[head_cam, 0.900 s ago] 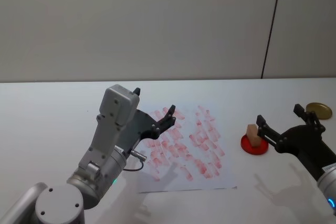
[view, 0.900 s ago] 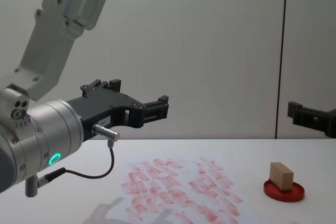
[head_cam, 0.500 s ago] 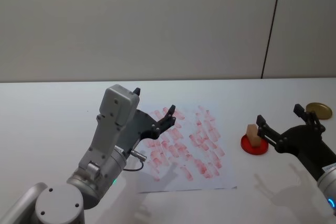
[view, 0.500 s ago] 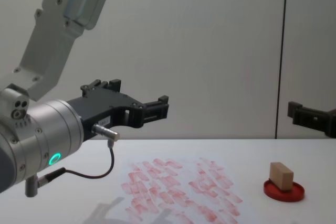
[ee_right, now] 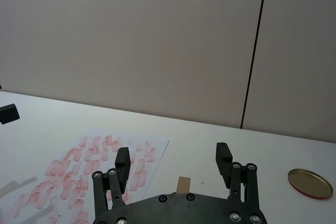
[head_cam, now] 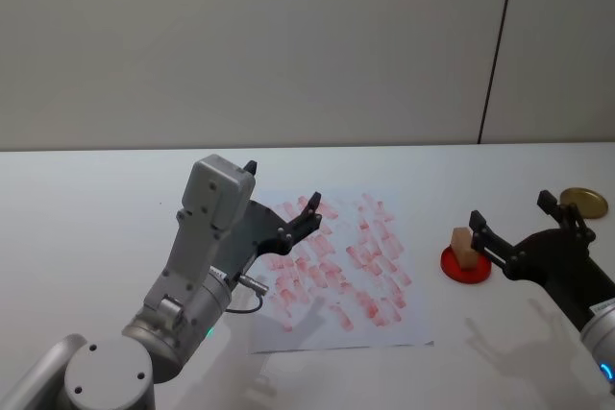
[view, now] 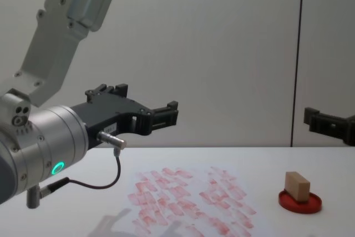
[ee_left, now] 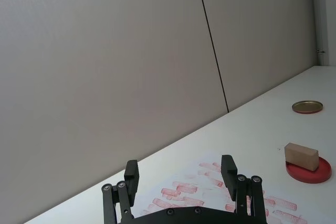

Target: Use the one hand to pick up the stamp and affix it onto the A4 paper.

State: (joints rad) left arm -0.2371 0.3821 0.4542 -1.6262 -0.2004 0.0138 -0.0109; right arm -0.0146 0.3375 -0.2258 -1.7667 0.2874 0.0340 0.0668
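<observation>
Right gripper (head_cam: 509,210) hangs at the right of the table (head_cam: 96,199) in the head view, its two slim fingers spread apart with nothing between them. One fingertip shows just beside the stamp (head_cam: 463,246), which stands on the round red ink pad (head_cam: 467,267) off the right edge of the A4 paper (head_cam: 332,333). The left gripper (head_cam: 282,185), also spread and empty, is over the sheet's left part. A gold lid (head_cam: 583,202) lies farther right.

From the left wrist view, the left gripper (ee_left: 180,166) has its fingers wide, with the stamped paper (ee_left: 210,174) past them (the stamp (ee_left: 301,156) lies tilted on the pad (ee_left: 315,170), well apart from this gripper).

From the right wrist view, the right gripper (ee_right: 172,154) is parted, and the stamp's (ee_right: 183,184) top peeks out between the two fingers, past the gripper body. The paper (ee_right: 105,156) lies to one side and the lid (ee_right: 311,183) to the other.

Seen from the chest view, the left gripper (view: 141,101) is raised above the paper (view: 188,203). The right gripper (view: 321,120) enters at the right edge, higher than the stamp (view: 297,186) on its pad (view: 299,202) and clear of it.
</observation>
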